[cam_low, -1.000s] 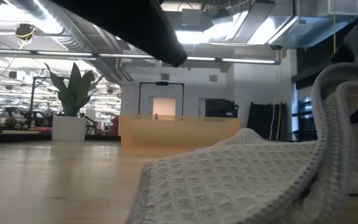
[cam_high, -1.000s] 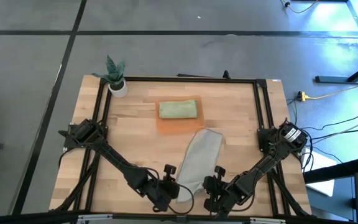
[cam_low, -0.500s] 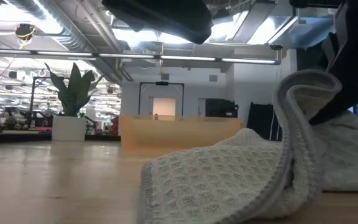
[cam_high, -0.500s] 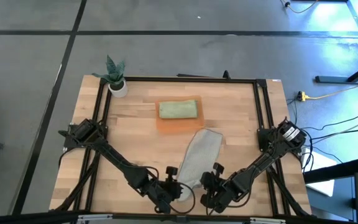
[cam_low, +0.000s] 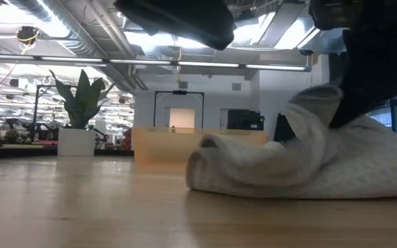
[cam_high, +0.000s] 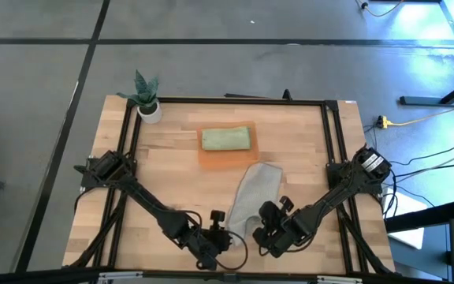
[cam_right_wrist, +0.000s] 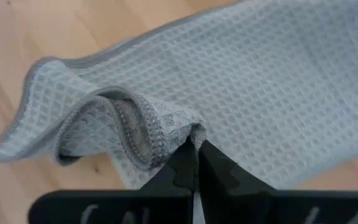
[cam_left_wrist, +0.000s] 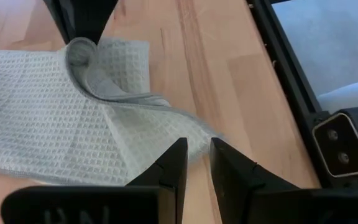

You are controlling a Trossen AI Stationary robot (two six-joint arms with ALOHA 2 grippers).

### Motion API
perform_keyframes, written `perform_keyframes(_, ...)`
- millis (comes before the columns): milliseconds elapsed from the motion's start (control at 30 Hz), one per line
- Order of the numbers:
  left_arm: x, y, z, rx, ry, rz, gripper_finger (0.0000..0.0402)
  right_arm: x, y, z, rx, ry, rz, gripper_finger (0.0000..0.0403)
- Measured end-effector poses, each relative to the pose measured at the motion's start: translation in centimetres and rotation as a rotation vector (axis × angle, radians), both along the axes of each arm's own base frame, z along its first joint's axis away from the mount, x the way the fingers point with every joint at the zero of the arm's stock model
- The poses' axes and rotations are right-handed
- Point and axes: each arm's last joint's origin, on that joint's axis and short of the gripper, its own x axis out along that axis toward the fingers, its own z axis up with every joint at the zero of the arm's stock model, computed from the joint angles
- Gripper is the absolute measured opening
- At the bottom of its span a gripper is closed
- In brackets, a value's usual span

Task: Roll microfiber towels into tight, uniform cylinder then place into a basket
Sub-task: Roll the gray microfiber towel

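Note:
A grey waffle-weave towel (cam_high: 252, 196) lies lengthwise on the wooden table, its far end near the basket. Its near end is curled up and over (cam_right_wrist: 114, 127). The basket (cam_high: 219, 160), a shallow orange tray, holds a rolled green towel (cam_high: 227, 140). My right gripper (cam_high: 258, 227) is shut on the grey towel's near end. My left gripper (cam_high: 225, 237) is above the towel's near left corner (cam_left_wrist: 197, 138), its fingertips a narrow gap apart. In the low view the raised fold (cam_low: 316, 110) stands beside my dark right gripper (cam_low: 367, 83). My left gripper hovers above the towel's near corner (cam_left_wrist: 207, 138), coming slanting down from the near side. The fingers hide the corner itself. The towel lies on the table around it. My right gripper pinches the hemmed near edge (cam_right_wrist: 188, 127) between its two fingers, slanting down from the near right. The edge is lifted and turned back over the towel in a loose curl, the rest of the towel resting flat.
A small potted plant (cam_high: 148, 102) stands at the far left corner. Black frame rails (cam_high: 331, 142) run along the table's sides and far edge. Bare wood (cam_high: 172, 173) lies left of the towel and basket.
My right gripper has gone up and toward the far edge, rolling its wrist. It carried the towel's near edge over onto the towel, which has changed from a tall standing fold into a lower curl. The towel's far end stayed put.

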Motion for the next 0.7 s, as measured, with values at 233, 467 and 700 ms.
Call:
perform_keyframes(233,0.5,0.5,-0.6,0.027,0.011,-0.001,0.0062,0.2,-0.1,0.2,-0.003,-0.023,-0.006,0.0008)
perform_keyframes(467,0.2,-0.6,-3.4,0.239,0.076,-0.195,0.0063,0.1,-0.5,1.4,-0.026,-0.065,0.001,0.0008)
perform_keyframes(700,0.2,-0.9,-4.4,0.392,0.062,-0.21,0.006,0.1,-0.6,1.6,-0.034,-0.07,0.002,0.0008)
